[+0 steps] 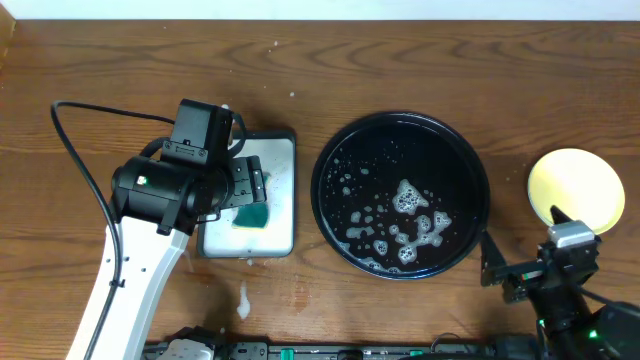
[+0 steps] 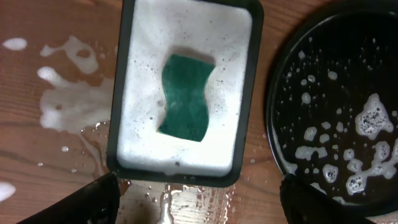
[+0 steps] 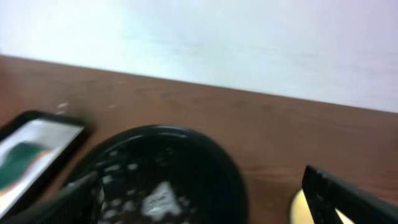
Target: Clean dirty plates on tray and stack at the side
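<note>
Green sponge (image 2: 185,98) lies under the left gripper (image 2: 199,194), its fingers spread and empty. Wet suds (image 2: 186,31) could make it slip.

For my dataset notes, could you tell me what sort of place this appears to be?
Probably a lab tabletop staged as a dishwashing station, not a real kitchen: a wooden table against a white wall, a green sponge in a foam-filled rectangular tray, and suds in the round black tray.
</note>
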